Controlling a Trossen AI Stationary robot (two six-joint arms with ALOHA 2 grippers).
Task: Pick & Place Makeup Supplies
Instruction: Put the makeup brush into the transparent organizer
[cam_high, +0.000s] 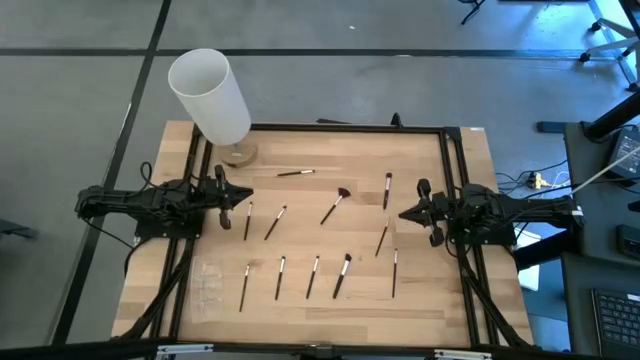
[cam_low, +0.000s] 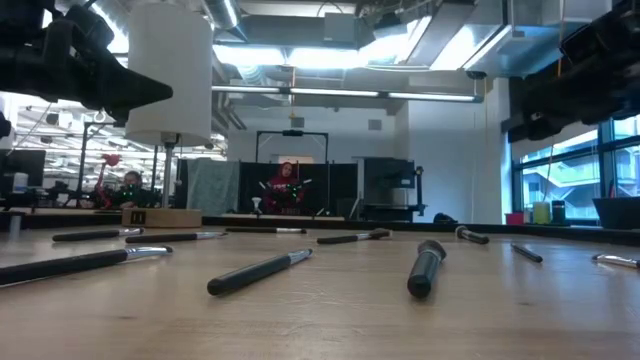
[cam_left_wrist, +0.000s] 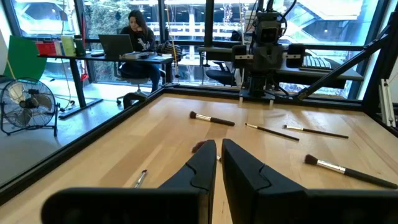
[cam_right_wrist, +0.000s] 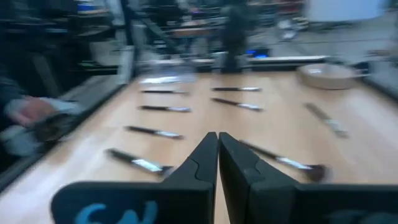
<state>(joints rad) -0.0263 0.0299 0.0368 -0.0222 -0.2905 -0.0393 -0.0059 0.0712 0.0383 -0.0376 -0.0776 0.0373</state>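
Observation:
About a dozen thin dark-handled makeup brushes (cam_high: 313, 277) lie flat and scattered on the wooden table (cam_high: 430, 160). One of them has a fluffier reddish head (cam_high: 344, 192). In the low view the brushes (cam_low: 260, 272) rest along their whole length on the tabletop. My left gripper (cam_high: 248, 194) (cam_left_wrist: 219, 149) is shut and empty at the table's left side, above and just left of two brushes (cam_high: 262, 221). My right gripper (cam_high: 403, 213) (cam_right_wrist: 217, 140) is shut and empty at the right side, between two brushes (cam_high: 387, 190). Both hang above the table.
A tall white cylinder (cam_high: 210, 95) (cam_low: 170, 70) stands on a round wooden base (cam_high: 238, 153) at the table's far left corner. A dark frame (cam_high: 350, 127) rims the table. A person sits at a desk (cam_left_wrist: 140, 37) beyond the table.

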